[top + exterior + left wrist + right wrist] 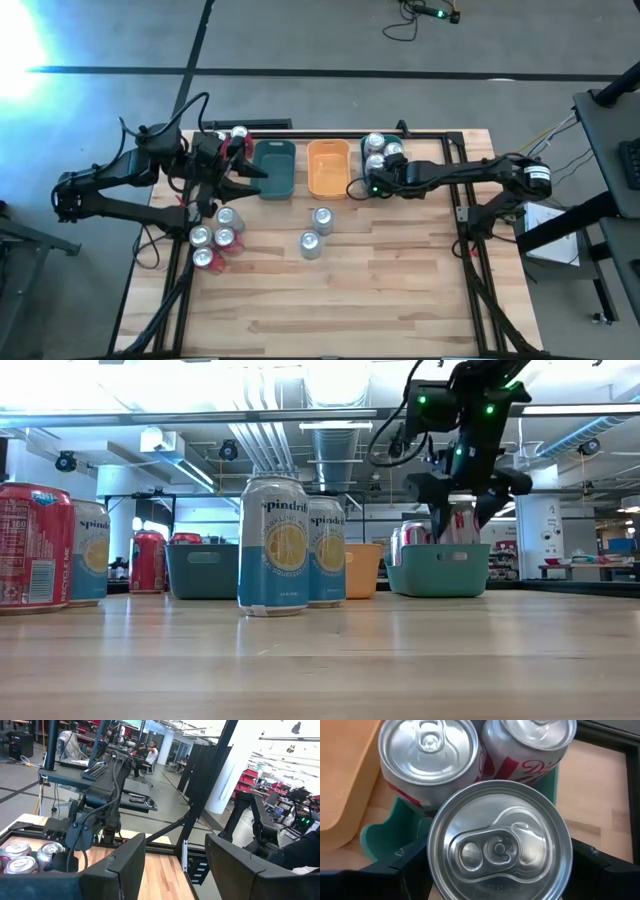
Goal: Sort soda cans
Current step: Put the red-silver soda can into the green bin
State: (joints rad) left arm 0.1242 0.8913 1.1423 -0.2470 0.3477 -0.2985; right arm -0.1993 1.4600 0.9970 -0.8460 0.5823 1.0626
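The right gripper (495, 865) pinches a soda can (497, 847) between its jaws, over the green tray (364, 150). Two more cans (427, 750) stand just beyond. The left gripper (175, 865) hangs spread.

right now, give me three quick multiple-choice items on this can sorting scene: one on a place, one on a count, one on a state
1. Where is the can that the right gripper holds?
A. inside the left-end tray
B. above the right-end tray
C. lying on the floor

2. How many cans stand just in front of the orange tray?
A. two
B. five
C. none

3. How is the left gripper?
A. shut on a red can
B. shut on a tray rim
C. open and empty

Answers:
1 B: the right wrist view shows the held can over the green tray's two other cans.
2 A: the high view shows one pair there.
3 C: the left wrist view shows the fingers apart with nothing between them.
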